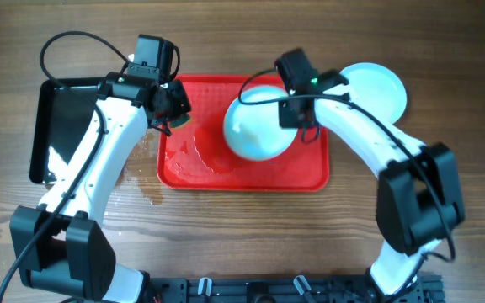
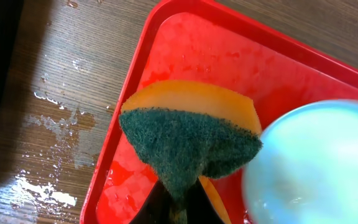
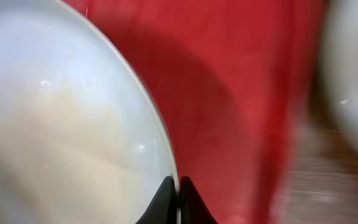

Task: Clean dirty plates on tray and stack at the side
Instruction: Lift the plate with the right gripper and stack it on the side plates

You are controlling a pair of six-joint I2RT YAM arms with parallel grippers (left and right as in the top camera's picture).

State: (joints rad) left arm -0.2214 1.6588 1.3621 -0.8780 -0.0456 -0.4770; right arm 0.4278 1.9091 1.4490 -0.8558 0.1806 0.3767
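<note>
The right gripper (image 1: 291, 114) is clenched on the rim of a pale plate (image 1: 255, 126) over the right half of the red tray (image 1: 200, 164), the left gripper (image 1: 171, 114) grips a green-and-orange sponge (image 2: 191, 137) over the tray's left end, and a second plate (image 1: 381, 88) lies on the table beside the tray's far right corner.

Glossy plate (image 1: 255, 130), wet plastic tray (image 1: 310, 172)

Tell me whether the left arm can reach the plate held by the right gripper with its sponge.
Probably yes. The left gripper holds the sponge over the left end of the tray; the plate, pinched at its rim by the right gripper, is close beside it, only bare tray between.
</note>
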